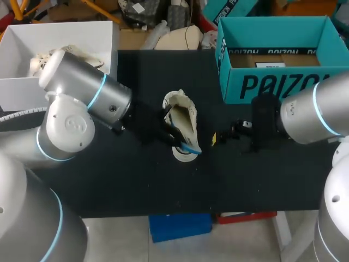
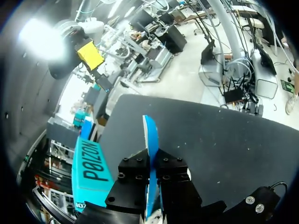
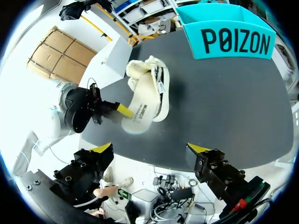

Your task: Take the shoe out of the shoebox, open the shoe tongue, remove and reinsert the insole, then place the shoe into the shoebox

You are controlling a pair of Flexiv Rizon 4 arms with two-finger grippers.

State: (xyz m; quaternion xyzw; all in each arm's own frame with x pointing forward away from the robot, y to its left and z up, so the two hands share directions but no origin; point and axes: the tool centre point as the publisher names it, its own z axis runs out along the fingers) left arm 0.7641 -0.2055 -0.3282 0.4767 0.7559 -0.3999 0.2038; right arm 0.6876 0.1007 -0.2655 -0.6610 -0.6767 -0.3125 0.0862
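A white shoe (image 1: 177, 103) lies on the black table (image 1: 136, 180), at its middle. Its insole (image 1: 184, 124), beige on top and blue underneath, lies partly out of the shoe, with its heel end sticking out. My left gripper (image 1: 170, 134) is shut on that end. In the left wrist view the blue insole (image 2: 150, 135) stands edge-on between the shut black fingers of my left gripper (image 2: 152, 164). The right wrist view shows the shoe (image 3: 152, 77), the insole (image 3: 140, 114) and the left gripper (image 3: 120, 111) on it. My right gripper (image 3: 150, 148) is open and empty, off to the shoe's right (image 1: 218, 136).
The teal shoebox (image 1: 275, 82) stands open at the back right, also in the right wrist view (image 3: 229, 39). A white box (image 1: 32, 87) holding another shoe sits at the back left. Bare table lies in front of the shoe.
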